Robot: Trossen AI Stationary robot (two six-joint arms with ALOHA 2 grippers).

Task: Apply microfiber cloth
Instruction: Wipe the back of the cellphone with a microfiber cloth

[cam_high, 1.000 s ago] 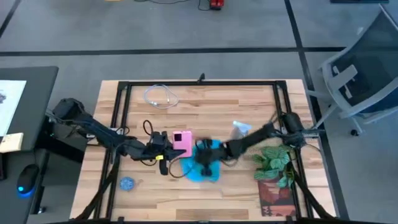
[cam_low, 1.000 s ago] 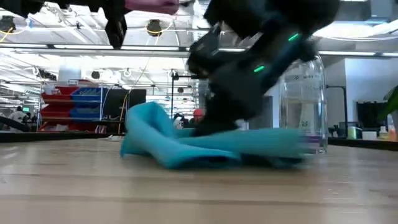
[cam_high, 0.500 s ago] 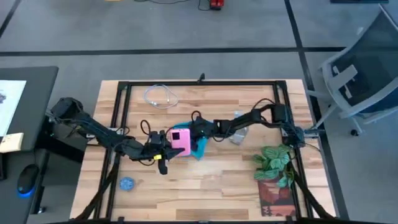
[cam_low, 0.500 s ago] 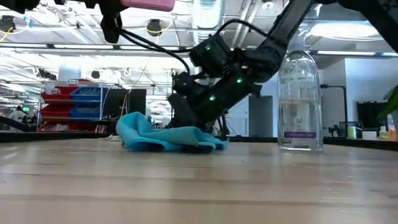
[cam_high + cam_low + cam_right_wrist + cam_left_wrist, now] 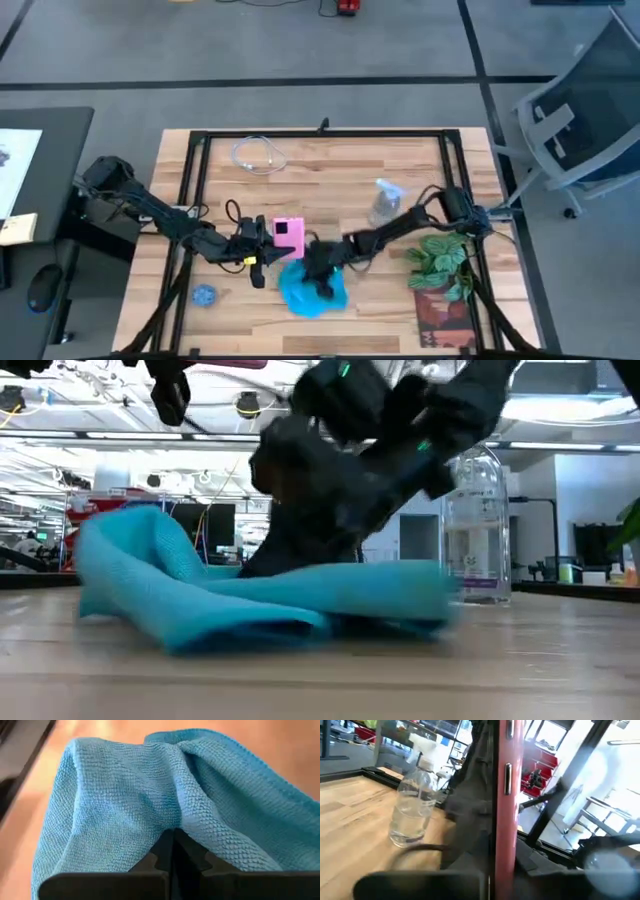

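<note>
right gripper [image 5: 322, 285]: jaws pinched together on microfiber cloth [image 5: 311, 288], cloth bunched on surface [image 5: 400, 320]
left gripper [image 5: 268, 236]: jaws clamped on pink phone [image 5: 288, 233], raised

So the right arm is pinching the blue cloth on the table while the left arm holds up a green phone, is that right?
Not quite: the phone is pink, as the high view shows. The rest holds: the right gripper is shut on the blue cloth, which lies on the table, and the left gripper holds the phone up.
</note>
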